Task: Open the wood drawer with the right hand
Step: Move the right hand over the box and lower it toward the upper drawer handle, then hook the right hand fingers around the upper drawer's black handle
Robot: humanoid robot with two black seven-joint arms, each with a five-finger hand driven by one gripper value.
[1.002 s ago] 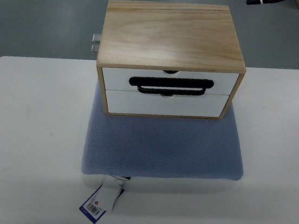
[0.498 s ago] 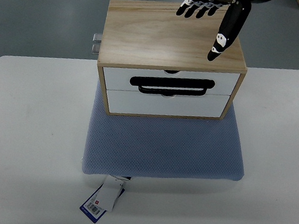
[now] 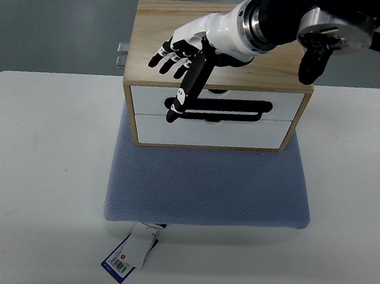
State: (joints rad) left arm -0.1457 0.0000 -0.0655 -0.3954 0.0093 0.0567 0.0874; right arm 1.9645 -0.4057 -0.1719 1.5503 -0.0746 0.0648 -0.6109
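A small wooden cabinet (image 3: 254, 70) with two white drawer fronts stands on a blue-grey cushion (image 3: 205, 185). The upper drawer (image 3: 278, 103) has a long black handle (image 3: 249, 109) and is closed. My right hand (image 3: 178, 68) reaches in from the upper right over the cabinet's top. Its fingers (image 3: 170, 51) are spread and hold nothing. Its thumb (image 3: 186, 89) points down over the left end of the handle. My left arm is out of view.
The cushion lies on a white table (image 3: 34, 164). A paper tag (image 3: 128, 253) sticks out from under the cushion's front edge. A small metal fitting (image 3: 122, 53) shows at the cabinet's back left. Grey floor lies beyond the table.
My right hand came in from the top right, crossed the cabinet's top to the left and lowered. Its thumb now hangs in front of the upper drawer's handle.
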